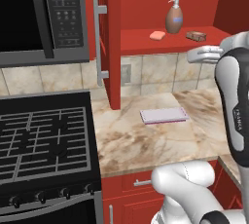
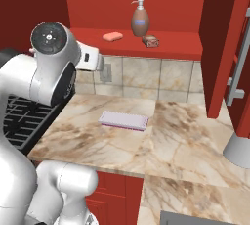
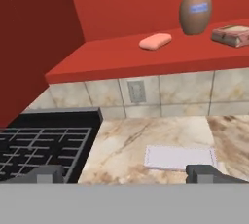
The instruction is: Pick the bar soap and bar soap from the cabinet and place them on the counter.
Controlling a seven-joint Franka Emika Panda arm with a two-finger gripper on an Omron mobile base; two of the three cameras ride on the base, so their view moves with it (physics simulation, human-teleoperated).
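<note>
Hand view puts the end effector [image 3: 125, 174], fingers spread wide and empty, above the beige marbled stone surface [image 3: 126, 135] and a pale lavender flat pad [image 3: 179, 158]. Farther back, on the red cabinet shelf [image 3: 121, 57], a peach-pink rounded soap bar [image 3: 155, 41] and a darker reddish-brown soap bar [image 3: 232, 35] flank a brown pump bottle [image 3: 195, 9].

Peach bar soap [image 1: 157, 35] flat on cabinet shelf [image 1: 146, 44], left of darker red-brown bar soap [image 1: 196, 35].

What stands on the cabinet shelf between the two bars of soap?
In the right base view, the brown pump bottle stands between the peach bar soap and the darker bar soap, set further back on the red shelf.
</note>
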